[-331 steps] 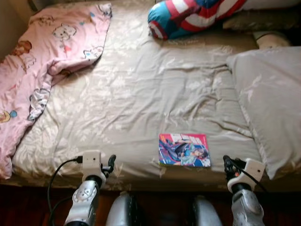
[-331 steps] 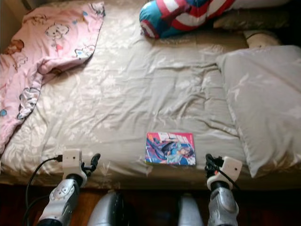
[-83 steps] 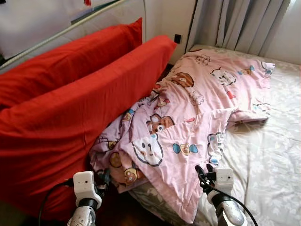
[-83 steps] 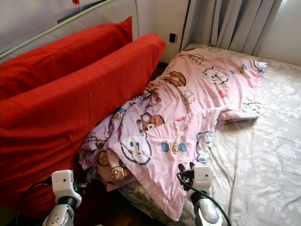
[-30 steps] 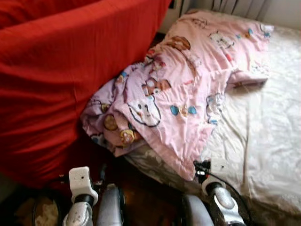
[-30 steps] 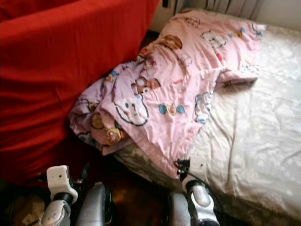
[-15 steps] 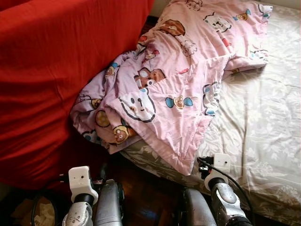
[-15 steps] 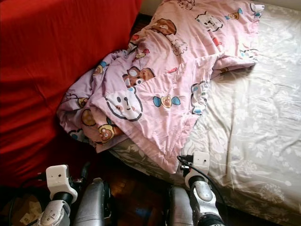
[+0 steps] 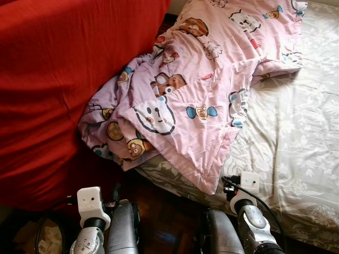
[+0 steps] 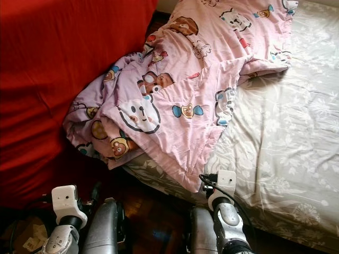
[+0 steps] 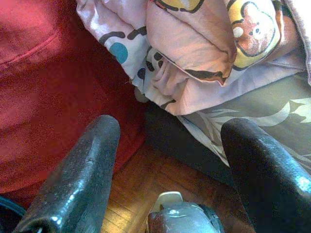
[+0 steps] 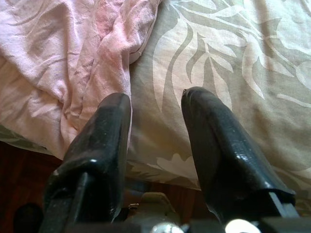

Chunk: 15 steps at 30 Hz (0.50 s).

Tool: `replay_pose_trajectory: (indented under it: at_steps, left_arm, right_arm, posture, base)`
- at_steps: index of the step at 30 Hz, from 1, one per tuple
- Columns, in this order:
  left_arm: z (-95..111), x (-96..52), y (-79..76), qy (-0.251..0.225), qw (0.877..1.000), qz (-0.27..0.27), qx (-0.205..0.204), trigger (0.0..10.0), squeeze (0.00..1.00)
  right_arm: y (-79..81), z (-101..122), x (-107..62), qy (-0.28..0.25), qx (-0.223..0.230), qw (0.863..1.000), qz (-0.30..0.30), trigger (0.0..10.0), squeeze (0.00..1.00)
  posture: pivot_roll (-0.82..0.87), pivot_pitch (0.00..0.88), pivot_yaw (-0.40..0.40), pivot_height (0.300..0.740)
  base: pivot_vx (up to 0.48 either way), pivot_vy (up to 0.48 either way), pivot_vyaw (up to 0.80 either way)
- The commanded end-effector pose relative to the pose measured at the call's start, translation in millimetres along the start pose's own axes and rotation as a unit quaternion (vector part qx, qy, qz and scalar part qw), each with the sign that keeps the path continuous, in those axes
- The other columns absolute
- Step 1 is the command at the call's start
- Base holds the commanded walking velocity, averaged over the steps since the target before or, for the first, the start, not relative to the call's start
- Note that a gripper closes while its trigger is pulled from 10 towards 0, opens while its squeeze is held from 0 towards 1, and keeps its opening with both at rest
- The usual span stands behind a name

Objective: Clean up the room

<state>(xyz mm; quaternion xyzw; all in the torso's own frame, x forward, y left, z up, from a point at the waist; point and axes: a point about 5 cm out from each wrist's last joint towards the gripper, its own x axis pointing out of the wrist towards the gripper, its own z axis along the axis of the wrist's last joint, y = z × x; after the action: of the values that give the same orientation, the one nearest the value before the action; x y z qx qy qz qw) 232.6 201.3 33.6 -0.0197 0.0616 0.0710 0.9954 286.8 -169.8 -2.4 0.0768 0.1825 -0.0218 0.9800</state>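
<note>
Now the big red fabric-covered cushion (image 9: pixel 58 90) stands along the robot's left, and the bed with its grey leaf-patterned sheet (image 9: pixel 296 137) lies ahead to the right. Eleven seconds ago the head camera faced the middle of the mattress and a colourful book; the robot has since turned toward the bed's corner, and in the last half second the view has barely shifted. That suggests it has settled before the crumpled pink cartoon-print quilt (image 9: pixel 201 90), which spills off the bed edge against the cushion. Straightening it looks like the step in hand. Both pincers are spread and empty: the right pincer (image 12: pixel 155 131) hovers at the quilt's hanging corner, the left pincer (image 11: pixel 165 160) low over the dark wooden floor (image 9: pixel 169 211).
</note>
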Motion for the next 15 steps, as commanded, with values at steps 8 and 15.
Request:
replay_pose_trajectory:
  at_steps: [8, 15]
  left_arm:
    - [22.5, -17.5, -7.7, -0.022, 1.0, -0.015, 0.01, 10.0, 0.0]
    - [29.1, -13.8, -13.1, -0.029, 0.999, -0.021, 0.008, 10.0, 0.0]
  right_arm:
    - [28.2, 26.4, 17.0, -0.007, 0.014, 0.998, 0.068, 10.0, 0.0]
    - [30.4, 25.8, 15.4, -0.018, 0.009, 0.997, 0.077, 10.0, 0.0]
  posture:
    - [0.08, 0.44, -0.003, 0.61]
    - [0.07, 0.439, 0.0, 0.61]
  base:
    - [0.0, 0.0, 0.0]
    - [0.0, 0.0, 0.0]
